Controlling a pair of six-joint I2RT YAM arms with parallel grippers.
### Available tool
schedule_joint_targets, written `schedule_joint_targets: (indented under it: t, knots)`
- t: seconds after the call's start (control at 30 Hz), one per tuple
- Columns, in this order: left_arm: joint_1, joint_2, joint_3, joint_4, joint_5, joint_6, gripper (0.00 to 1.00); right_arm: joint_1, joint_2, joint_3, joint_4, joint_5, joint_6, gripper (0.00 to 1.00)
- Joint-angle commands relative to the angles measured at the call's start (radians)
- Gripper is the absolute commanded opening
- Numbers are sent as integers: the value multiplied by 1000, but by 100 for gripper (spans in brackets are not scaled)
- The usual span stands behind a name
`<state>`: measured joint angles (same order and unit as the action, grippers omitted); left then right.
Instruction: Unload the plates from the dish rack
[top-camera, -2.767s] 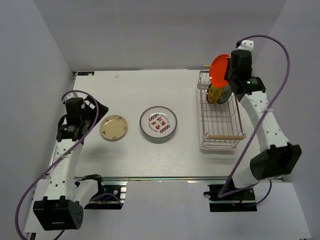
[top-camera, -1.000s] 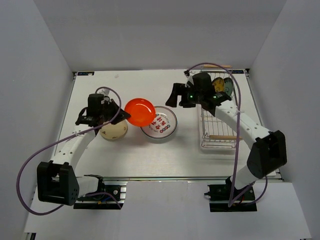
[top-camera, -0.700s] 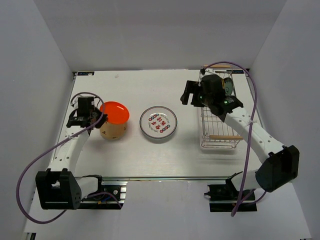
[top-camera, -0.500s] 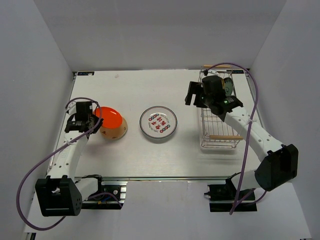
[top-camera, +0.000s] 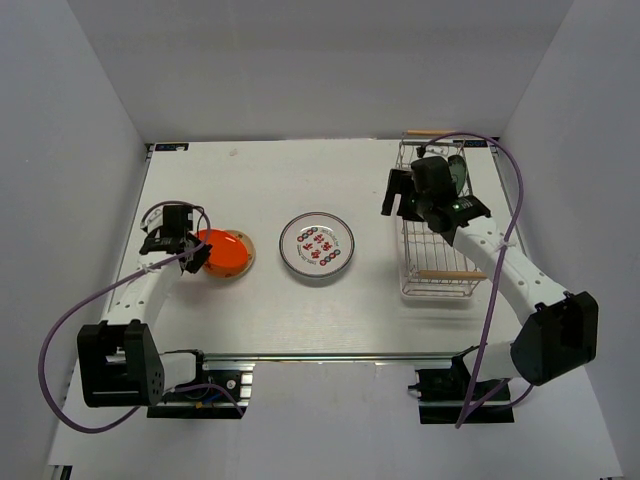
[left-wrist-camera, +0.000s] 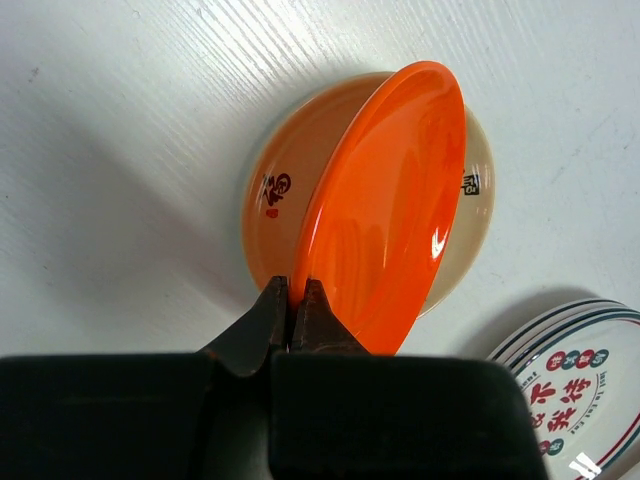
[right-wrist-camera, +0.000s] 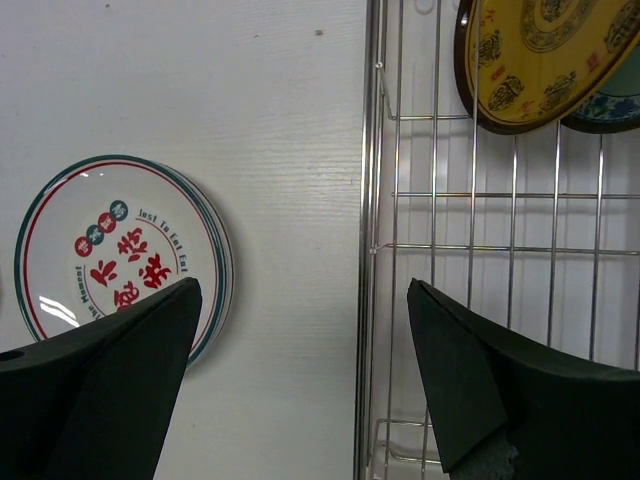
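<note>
1. Near the left edge of the white worktop, we saw the left gripper clamped on the rim of the glossy orange-red round plate, which was tilted over a beige round plate.
2. We saw the right gripper spread wide at the left side of the chrome wire dish rack.
3. A yellow patterned round plate stood at the rack's far end.
4. A white, green-rimmed round plate lay mid-worktop.

The gripper is spread wide at the bottom, nothing held in it. A white plate with red characters is laid flat on the table, left side. The rack is seen on the right, with a yellow plate leaned up inside and a bluish plate tucked right behind it.
</note>
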<state>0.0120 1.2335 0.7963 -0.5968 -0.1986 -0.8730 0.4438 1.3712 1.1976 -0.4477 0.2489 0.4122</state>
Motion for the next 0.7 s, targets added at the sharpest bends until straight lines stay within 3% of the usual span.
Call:
schedule_joint_targets:
  t: [0.0,0.1,0.17,0.5,0.6,0.67]
  knots:
    - [3,-9,7,45,-13,3,0,-16,-40,-4,17,42,-12,89]
    - [3,-6,6,43,-18,0,4,-25,-38,-1,7,55,-19,89]
    - [3,-3,4,45,-12,-4,12,-33,-40,6,0,65,-27,89]
    - [3,87,23,20,11,3,18,-77,-66,37,-14,72,-44,89]
    - [3,106,43,-3,13,6,28,-85,-77,34,-17,67,-44,89]
    - [3,103,47,-12,8,8,40,-96,-83,36,-20,72,-46,89]
